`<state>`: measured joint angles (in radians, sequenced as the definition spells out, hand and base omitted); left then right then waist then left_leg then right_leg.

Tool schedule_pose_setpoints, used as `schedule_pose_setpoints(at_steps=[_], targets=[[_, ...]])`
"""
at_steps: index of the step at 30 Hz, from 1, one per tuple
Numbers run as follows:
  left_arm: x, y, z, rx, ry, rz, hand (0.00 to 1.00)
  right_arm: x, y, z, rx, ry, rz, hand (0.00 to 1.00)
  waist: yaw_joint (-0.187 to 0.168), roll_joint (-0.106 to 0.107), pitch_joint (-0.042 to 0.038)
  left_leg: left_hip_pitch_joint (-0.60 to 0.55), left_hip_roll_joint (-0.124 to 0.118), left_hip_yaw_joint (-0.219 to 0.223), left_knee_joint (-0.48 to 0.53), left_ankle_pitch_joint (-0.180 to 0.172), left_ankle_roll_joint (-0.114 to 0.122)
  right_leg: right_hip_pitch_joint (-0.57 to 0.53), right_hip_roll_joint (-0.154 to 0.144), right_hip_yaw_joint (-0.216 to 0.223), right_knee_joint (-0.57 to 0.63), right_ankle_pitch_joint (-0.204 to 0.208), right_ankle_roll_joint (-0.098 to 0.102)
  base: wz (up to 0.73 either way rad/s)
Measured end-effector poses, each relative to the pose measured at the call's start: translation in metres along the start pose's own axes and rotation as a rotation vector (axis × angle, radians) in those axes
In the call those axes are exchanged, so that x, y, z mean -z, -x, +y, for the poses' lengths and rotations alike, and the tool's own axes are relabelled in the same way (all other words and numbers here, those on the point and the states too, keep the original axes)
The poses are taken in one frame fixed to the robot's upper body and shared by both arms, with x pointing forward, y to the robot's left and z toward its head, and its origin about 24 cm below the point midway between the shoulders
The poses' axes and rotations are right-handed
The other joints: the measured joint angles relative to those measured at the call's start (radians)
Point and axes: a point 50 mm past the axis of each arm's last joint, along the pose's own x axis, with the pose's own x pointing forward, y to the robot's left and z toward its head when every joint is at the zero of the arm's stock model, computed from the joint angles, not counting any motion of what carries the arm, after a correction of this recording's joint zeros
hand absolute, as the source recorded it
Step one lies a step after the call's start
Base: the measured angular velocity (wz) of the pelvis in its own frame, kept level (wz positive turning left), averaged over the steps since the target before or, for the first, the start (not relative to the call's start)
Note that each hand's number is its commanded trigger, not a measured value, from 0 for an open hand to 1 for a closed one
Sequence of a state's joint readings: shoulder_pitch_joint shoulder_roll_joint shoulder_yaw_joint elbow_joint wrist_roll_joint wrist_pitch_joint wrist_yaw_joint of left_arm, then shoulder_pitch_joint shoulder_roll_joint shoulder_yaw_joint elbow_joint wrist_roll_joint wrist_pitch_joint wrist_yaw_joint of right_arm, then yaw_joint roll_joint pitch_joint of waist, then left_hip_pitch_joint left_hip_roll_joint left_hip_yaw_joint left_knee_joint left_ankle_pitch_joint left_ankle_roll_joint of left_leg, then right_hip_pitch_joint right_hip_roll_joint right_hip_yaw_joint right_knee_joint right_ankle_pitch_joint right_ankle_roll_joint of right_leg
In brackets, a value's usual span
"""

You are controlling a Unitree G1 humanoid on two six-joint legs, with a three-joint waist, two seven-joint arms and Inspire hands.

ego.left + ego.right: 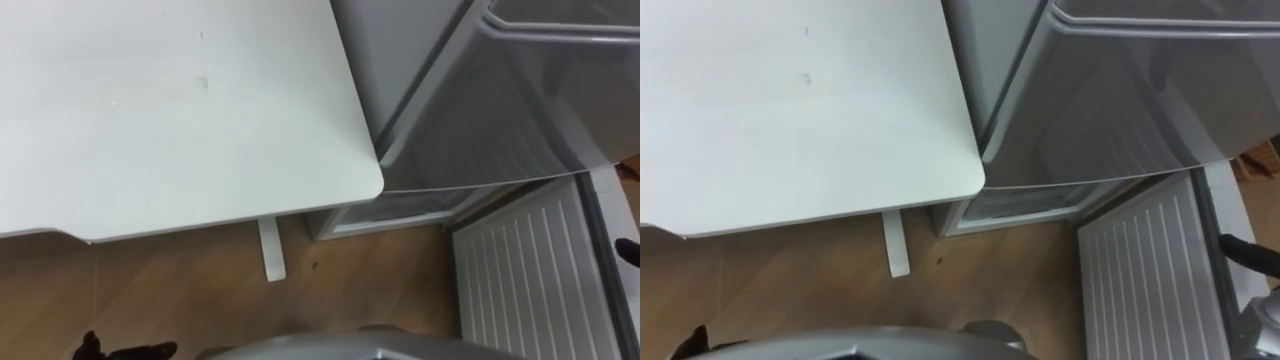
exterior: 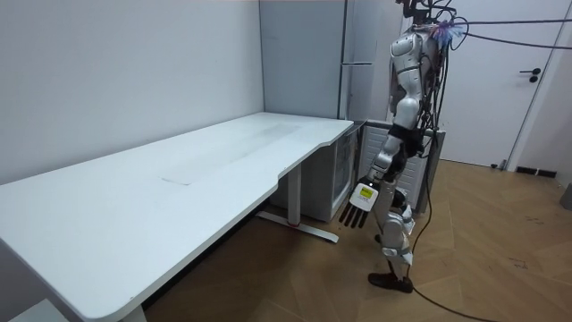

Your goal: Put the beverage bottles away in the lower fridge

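Note:
No drink shows on the white table [image 1: 170, 110] or in either hand. The grey fridge [image 1: 500, 100] stands at the table's right end. Its lower door [image 1: 520, 270] is swung open, ribbed white inner side up. The bottom edge of the lower compartment [image 1: 400, 212] shows beneath the upper part. I stand by the table's corner, close to the fridge [image 2: 357, 54]. My left hand [image 2: 357, 207] hangs at my side with straight fingers and holds nothing; its dark fingertips [image 1: 88, 348] show at the lower left. A dark bit of my right hand [image 1: 1240, 250] shows beside the open door.
A white table leg [image 1: 270, 250] stands on the wooden floor [image 1: 380, 280] just left of the fridge's base. In the room view, the long table [image 2: 179, 188] runs along the wall, and a white room door [image 2: 545, 80] is at the right.

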<state>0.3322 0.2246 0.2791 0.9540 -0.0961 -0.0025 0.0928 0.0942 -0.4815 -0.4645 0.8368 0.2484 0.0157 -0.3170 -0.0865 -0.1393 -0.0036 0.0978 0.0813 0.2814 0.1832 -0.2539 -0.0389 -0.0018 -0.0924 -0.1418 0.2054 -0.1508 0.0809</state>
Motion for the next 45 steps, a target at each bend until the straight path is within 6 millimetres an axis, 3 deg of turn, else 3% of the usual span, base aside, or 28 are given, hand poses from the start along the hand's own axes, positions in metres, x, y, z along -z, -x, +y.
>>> schedule_pose_setpoints(at_steps=[5, 7, 13, 20, 24, 26, 28, 30, 36, 45], targets=[[0.003, 0.000, 0.009, 0.003, -0.016, 0.016, 0.00, -0.020, -0.014, -0.024, 0.056, 0.001, -0.007, 0.00, -0.004, 0.003, 0.0020, -0.002, 0.002, -0.007, 0.003, 0.000, 0.000, 0.005, 0.002, -0.004, 0.000, 0.003, -0.002, 0.03], [0.002, 0.000, 0.019, -0.015, -0.017, 0.014, 0.00, -0.024, -0.019, -0.035, 0.092, 0.010, 0.011, 0.00, -0.003, 0.008, -0.0021, -0.007, 0.008, -0.010, 0.002, -0.001, -0.001, 0.005, 0.007, -0.012, -0.002, 0.005, -0.006, 0.05], [-0.003, -0.001, 0.030, -0.042, -0.014, 0.006, 0.00, -0.017, -0.023, -0.055, 0.158, -0.026, 0.074, 0.00, -0.010, 0.019, -0.0037, -0.018, 0.011, -0.022, 0.005, 0.003, -0.006, 0.001, 0.010, -0.023, -0.003, 0.006, -0.007, 0.06], [-0.006, -0.002, 0.036, -0.051, -0.013, -0.001, 0.00, -0.010, -0.023, -0.054, 0.168, -0.146, 0.134, 0.00, -0.015, 0.046, -0.0037, -0.022, 0.011, -0.010, 0.006, 0.003, -0.006, -0.011, 0.010, -0.012, -0.002, 0.006, -0.007, -0.05], [-0.005, -0.002, 0.035, -0.034, -0.030, 0.012, 0.00, -0.001, -0.022, -0.054, 0.146, -0.244, 0.191, 0.00, -0.021, 0.072, -0.0059, -0.029, 0.011, -0.011, 0.007, 0.003, -0.006, -0.017, 0.011, -0.013, -0.001, 0.006, -0.007, 0.00], [-0.006, -0.002, 0.033, -0.027, -0.041, 0.014, 0.00, 0.006, -0.021, -0.054, 0.132, -0.292, 0.225, 0.00, -0.018, 0.081, -0.0033, -0.031, 0.012, -0.011, 0.011, 0.003, -0.006, -0.018, 0.011, -0.012, 0.000, 0.006, -0.007, 0.00], [-0.005, -0.002, 0.033, -0.024, -0.041, 0.019, 0.00, 0.022, -0.017, -0.057, 0.116, -0.343, 0.290, 0.00, -0.015, 0.095, -0.0002, -0.033, 0.013, -0.012, 0.012, 0.003, -0.006, -0.018, 0.011, -0.015, -0.001, 0.006, -0.007, 0.00], [-0.002, -0.001, 0.034, -0.023, -0.042, 0.027, 0.00, 0.031, -0.015, -0.060, 0.102, -0.365, 0.322, 0.00, -0.016, 0.110, -0.0027, -0.035, 0.013, -0.011, 0.010, 0.003, -0.007, -0.020, 0.011, -0.016, -0.002, 0.006, -0.007, 0.00], [0.000, -0.001, 0.034, -0.008, -0.041, 0.038, 0.00, 0.047, -0.009, -0.070, 0.080, -0.464, 0.352, 0.00, -0.013, 0.108, -0.0038, -0.038, 0.021, -0.018, 0.015, 0.003, -0.009, -0.017, 0.016, -0.025, -0.002, 0.008, -0.011, 0.02], [0.001, -0.001, 0.029, 0.030, -0.067, 0.058, 0.00, 0.069, 0.001, -0.077, 0.037, -0.458, 0.349, 0.00, 0.006, 0.116, -0.0065, -0.057, 0.037, -0.033, 0.046, -0.004, -0.018, -0.016, 0.028, -0.041, -0.003, 0.014, -0.020, 0.03]])
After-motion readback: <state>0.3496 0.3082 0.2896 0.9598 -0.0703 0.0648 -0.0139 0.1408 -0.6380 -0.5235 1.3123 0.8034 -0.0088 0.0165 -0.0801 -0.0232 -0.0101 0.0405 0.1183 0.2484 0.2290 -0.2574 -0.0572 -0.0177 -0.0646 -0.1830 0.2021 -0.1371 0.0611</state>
